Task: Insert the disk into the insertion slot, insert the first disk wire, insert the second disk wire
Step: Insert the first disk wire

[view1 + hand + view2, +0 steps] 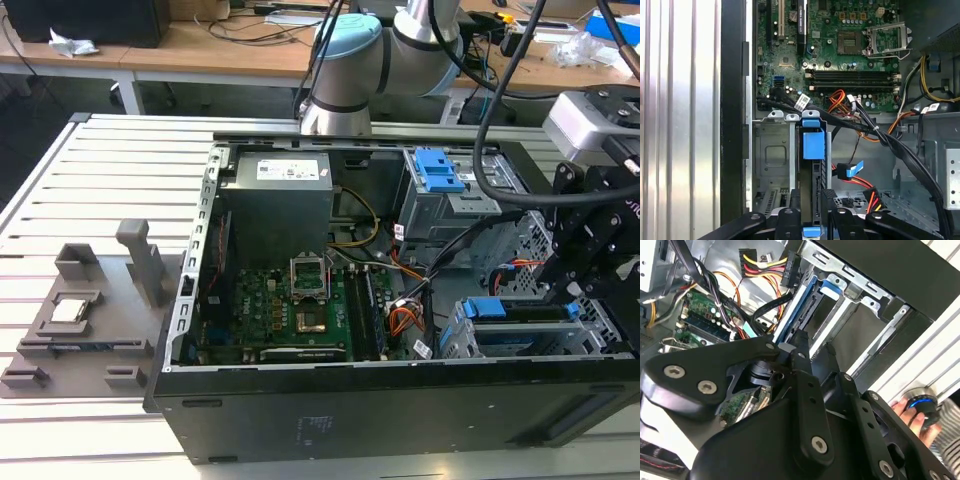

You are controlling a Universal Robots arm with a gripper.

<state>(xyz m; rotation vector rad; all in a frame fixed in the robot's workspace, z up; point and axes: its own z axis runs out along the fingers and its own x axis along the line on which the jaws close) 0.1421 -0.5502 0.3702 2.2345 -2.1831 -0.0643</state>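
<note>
The disk [813,145], in its bright blue carrier, stands on edge inside the insertion slot [771,155], a perforated grey cage by the case wall. My gripper [812,199] is over its near end with one black finger on each side, part open. In the exterior view the gripper [572,295] hangs over the right end of the disk [510,312] in the cage [458,342]. In the second wrist view the fingers [801,347] are part open above the cage. A black power plug with red and yellow wires [871,195] and a blue-tabbed wire [850,170] lie loose beside the cage.
The open case holds a green motherboard [290,310], a power supply [275,195] and a taller grey bay with a blue latch [438,170]. Black cable bundles [880,135] cross near the cage. A grey fixture [85,310] sits on the slatted table. A person's hand [907,412] rests outside the case.
</note>
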